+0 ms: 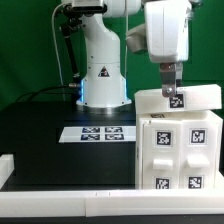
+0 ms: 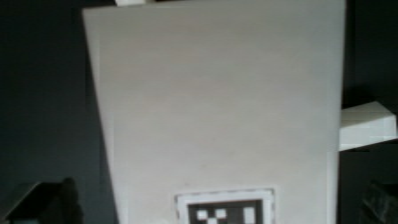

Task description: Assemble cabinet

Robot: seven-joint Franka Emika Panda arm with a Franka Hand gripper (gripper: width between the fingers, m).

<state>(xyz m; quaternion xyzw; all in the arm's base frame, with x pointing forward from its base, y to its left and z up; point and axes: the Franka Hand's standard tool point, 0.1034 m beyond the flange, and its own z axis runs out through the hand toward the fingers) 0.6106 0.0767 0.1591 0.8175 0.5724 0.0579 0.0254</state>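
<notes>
The cabinet (image 1: 180, 152) is a large white box with several black-and-white tags on its front, standing at the exterior view's right. A flat white tagged panel (image 1: 190, 99) lies across its top. My gripper (image 1: 172, 88) comes straight down onto this panel, near its tag. In the wrist view the panel (image 2: 214, 100) fills most of the picture, with its tag (image 2: 228, 211) at the edge. A dark finger (image 2: 50, 203) shows on each side of the panel with a gap between it and the panel. The jaws stand wide on either side of the panel.
The marker board (image 1: 100, 132) lies on the black table in front of the white robot pedestal (image 1: 103, 75). A white rail (image 1: 70, 202) runs along the table's near edge and up the exterior view's left side. Another white part (image 2: 366, 125) shows beyond the panel.
</notes>
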